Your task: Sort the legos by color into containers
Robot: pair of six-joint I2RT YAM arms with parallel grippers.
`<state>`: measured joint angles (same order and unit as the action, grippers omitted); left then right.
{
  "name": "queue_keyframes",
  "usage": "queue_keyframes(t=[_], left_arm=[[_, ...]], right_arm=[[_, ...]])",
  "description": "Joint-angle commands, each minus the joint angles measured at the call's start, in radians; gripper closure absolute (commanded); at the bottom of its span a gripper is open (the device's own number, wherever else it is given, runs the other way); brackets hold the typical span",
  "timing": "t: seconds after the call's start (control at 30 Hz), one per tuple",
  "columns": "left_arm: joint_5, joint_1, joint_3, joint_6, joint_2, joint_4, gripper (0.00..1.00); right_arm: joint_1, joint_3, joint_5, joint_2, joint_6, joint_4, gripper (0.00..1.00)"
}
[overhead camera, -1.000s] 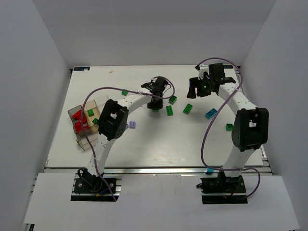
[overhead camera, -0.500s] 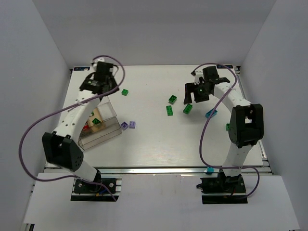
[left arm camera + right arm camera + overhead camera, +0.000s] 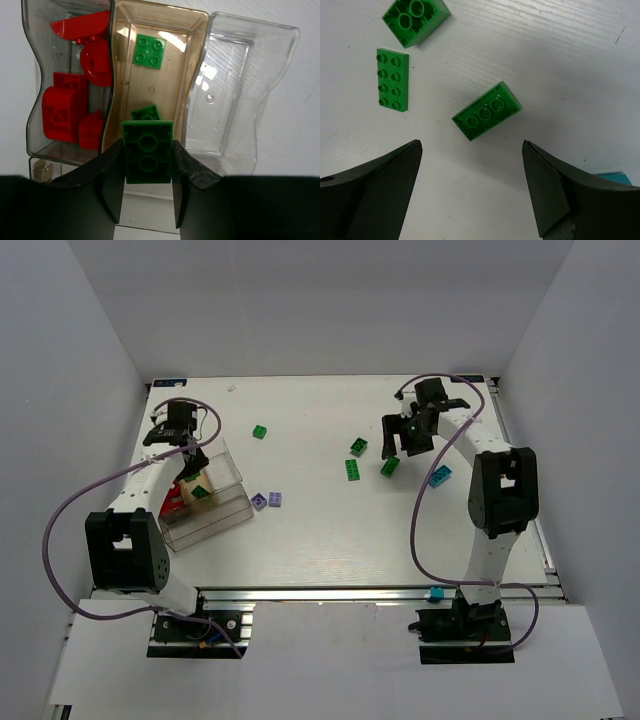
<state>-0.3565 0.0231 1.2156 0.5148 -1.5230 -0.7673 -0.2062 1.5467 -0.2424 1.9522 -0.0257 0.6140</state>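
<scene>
Held green brick [image 3: 147, 152] clamped between the fingers of the left gripper [image 3: 147, 150], over the tan middle compartment of the clear container [image 3: 272, 31], two green bricks [image 3: 150, 51] inside it; red pieces [image 3: 65, 112] in the adjoining compartment. Fingers of the right gripper [image 3: 470, 145] spread wide above a loose green brick [image 3: 486, 111] on the table [image 3: 545, 50].

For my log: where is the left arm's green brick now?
Left wrist view: the green brick is held in the left tool, by the tan middle compartment.
</scene>
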Motion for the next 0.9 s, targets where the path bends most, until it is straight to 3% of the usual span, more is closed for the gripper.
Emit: queue_keyframes(t=[0.0,0.07,0.1,0.17,0.2,0.33,0.47,0.73,0.87], left_arm=[[0.002,-0.026,-0.040,-0.019,-0.009,0.072,0.86],[0.013,-0.051,-0.044,-0.021,-0.025,0.085,0.80],[0.017,-0.051,-0.042,-0.024,-0.043,0.097,0.68],[0.030,-0.060,-0.036,-0.030,-0.055,0.105,0.56],[0.030,-0.060,-0.031,-0.032,-0.065,0.105,0.44],[0.034,-0.060,-0.019,-0.038,-0.060,0.099,0.24],[0.045,-0.060,-0.008,-0.038,-0.020,0.086,0.18],[0.145,-0.051,-0.010,-0.006,0.171,0.057,0.17],[0.198,-0.051,-0.037,0.017,0.276,0.040,0.16]], right_arm=[[-0.010,0.039,0.023,0.005,0.018,0.035,0.14],[-0.015,0.039,0.031,0.008,0.018,0.035,0.13],[-0.016,0.039,0.035,0.013,0.018,0.036,0.13],[-0.019,0.041,0.044,0.019,0.018,0.041,0.13],[-0.019,0.041,0.048,0.025,0.018,0.040,0.13],[-0.028,0.038,0.084,0.033,0.052,0.044,0.12],[-0.041,0.027,0.132,0.056,0.117,0.043,0.12],[-0.085,0.047,0.215,0.125,0.208,0.021,0.12],[-0.117,0.056,0.310,0.148,0.217,0.024,0.18]])
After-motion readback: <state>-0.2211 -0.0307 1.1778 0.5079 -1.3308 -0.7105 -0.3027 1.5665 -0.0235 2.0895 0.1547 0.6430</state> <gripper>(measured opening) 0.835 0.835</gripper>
